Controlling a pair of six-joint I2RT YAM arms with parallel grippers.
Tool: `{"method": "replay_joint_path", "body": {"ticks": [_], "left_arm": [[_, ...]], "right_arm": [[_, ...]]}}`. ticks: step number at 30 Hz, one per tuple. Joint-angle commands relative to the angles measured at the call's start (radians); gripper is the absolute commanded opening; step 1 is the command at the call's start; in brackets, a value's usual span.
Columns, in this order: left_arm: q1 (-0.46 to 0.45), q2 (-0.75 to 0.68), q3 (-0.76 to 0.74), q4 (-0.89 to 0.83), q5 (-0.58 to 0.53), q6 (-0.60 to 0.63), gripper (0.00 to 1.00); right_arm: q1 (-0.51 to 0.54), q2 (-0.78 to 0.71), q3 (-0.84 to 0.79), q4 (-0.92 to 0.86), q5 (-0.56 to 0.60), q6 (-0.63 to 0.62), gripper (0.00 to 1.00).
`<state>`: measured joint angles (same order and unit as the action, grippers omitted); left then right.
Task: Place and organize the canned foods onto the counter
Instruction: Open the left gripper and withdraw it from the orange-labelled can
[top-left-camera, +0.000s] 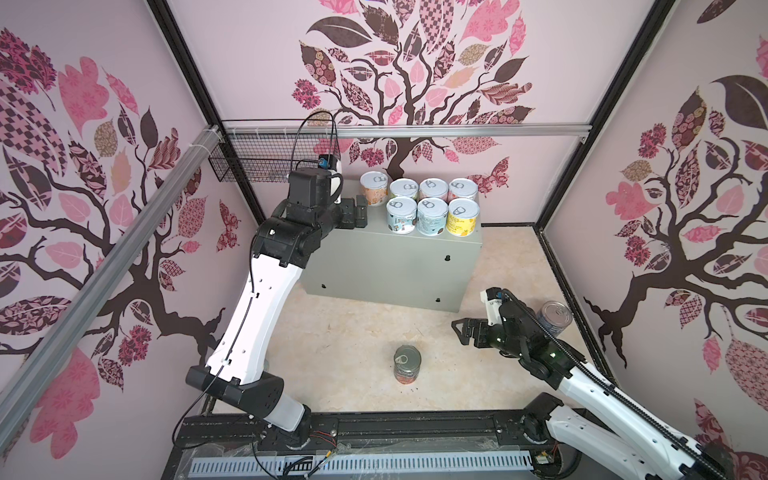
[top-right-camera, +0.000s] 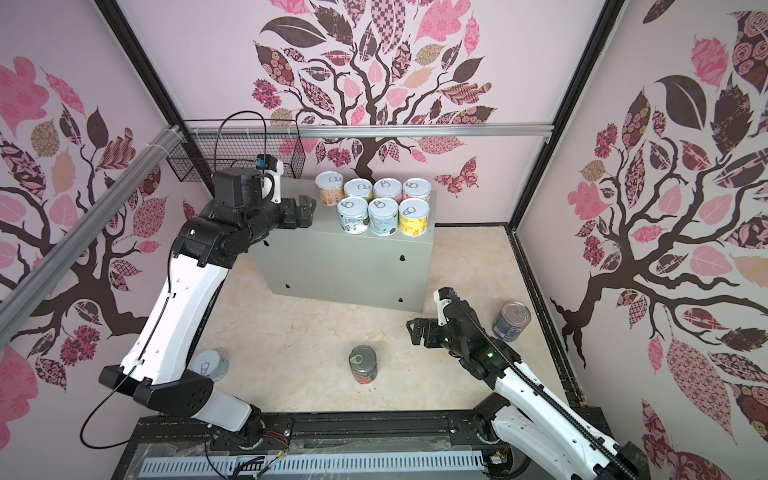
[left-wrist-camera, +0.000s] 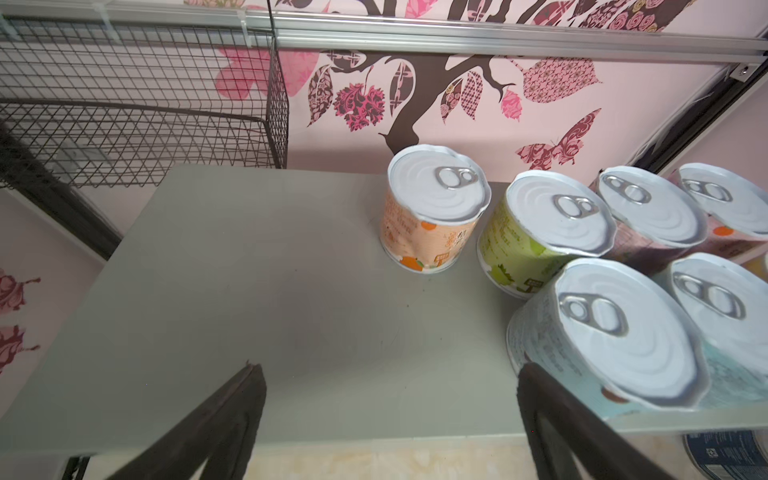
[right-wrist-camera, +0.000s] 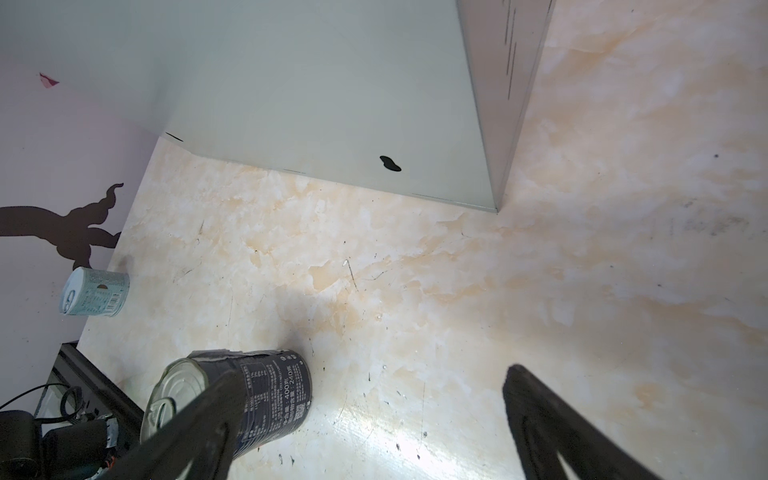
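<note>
Seven short canned foods stand in two rows on the grey counter. The peach-labelled one is the leftmost of the back row. My left gripper is open and empty over the counter's bare left part, just left of that can. On the floor stand a tall reddish can, a tall dark blue can and a short pale can. My right gripper hangs open and empty beside the reddish can.
A black wire basket hangs on the back wall, left of the counter. Patterned walls close in on three sides. The marble-look floor lies between the counter and the black front rail.
</note>
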<state>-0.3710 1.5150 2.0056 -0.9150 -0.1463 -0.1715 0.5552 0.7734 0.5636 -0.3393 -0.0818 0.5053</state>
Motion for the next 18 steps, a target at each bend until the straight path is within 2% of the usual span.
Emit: {"method": "replay_joint_path", "body": {"ticks": [1, 11, 18], "left_arm": [[0.005, -0.065, -0.098, -0.046, -0.049, -0.059, 0.98], [0.006, -0.308, -0.467, -0.081, -0.187, -0.221, 0.98], [0.019, -0.425, -0.649, -0.131, -0.291, -0.362, 0.98]], "right_arm": [[0.005, -0.028, 0.033, -0.048, 0.017, 0.019, 1.0], [0.005, -0.077, -0.014, -0.067, -0.004, 0.048, 1.0], [0.006, -0.061, -0.063, -0.043, -0.045, 0.065, 1.0]]}}
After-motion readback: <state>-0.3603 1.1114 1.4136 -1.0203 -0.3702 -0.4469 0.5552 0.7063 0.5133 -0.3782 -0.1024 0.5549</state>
